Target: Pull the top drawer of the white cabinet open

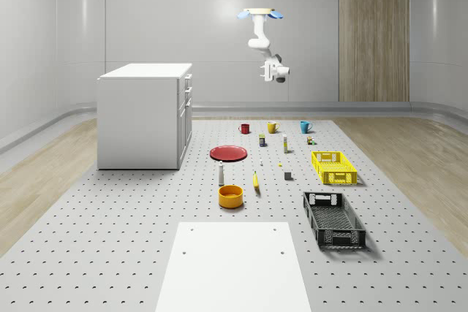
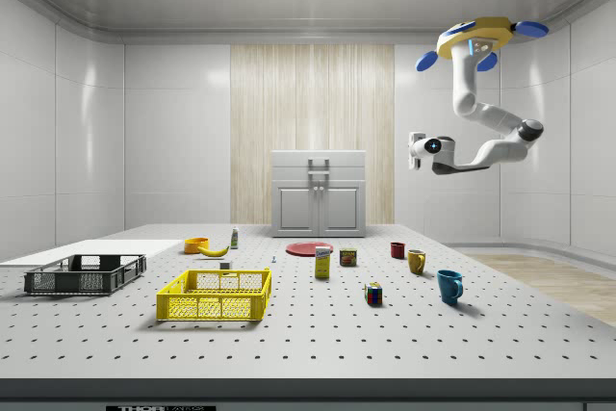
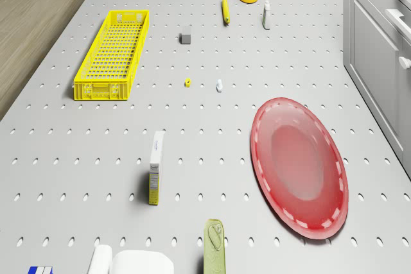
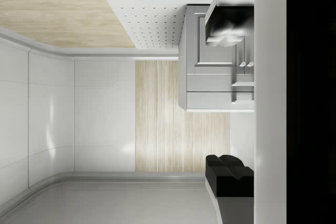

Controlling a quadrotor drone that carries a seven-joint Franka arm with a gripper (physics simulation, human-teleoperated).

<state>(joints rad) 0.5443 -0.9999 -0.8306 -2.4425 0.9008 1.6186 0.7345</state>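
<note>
The white cabinet [image 1: 139,115] stands on the perforated table at the whole-scene view's left, its drawer front facing right. Its top drawer [image 2: 319,163] sits flush, handle at the centre; the wrist view also has the top drawer [image 4: 218,100] in it. The drone [image 1: 262,14] hovers high over the far part of the table, above the mugs and well off the cabinet's front. My gripper [image 1: 272,74] hangs under it on the bent arm, about level with the cabinet top and far from the handle. In the wrist view the gripper [image 4: 231,103] is open, the fingers [image 4: 228,179] wide apart and holding nothing.
Before the cabinet lies a red plate [image 1: 228,153]. Three mugs [image 1: 272,127] stand further back. A yellow crate [image 1: 334,167] and a black crate [image 1: 333,219] are at the right, an orange bowl [image 1: 230,196] and a banana [image 1: 256,180] nearer the front. Small boxes are scattered between.
</note>
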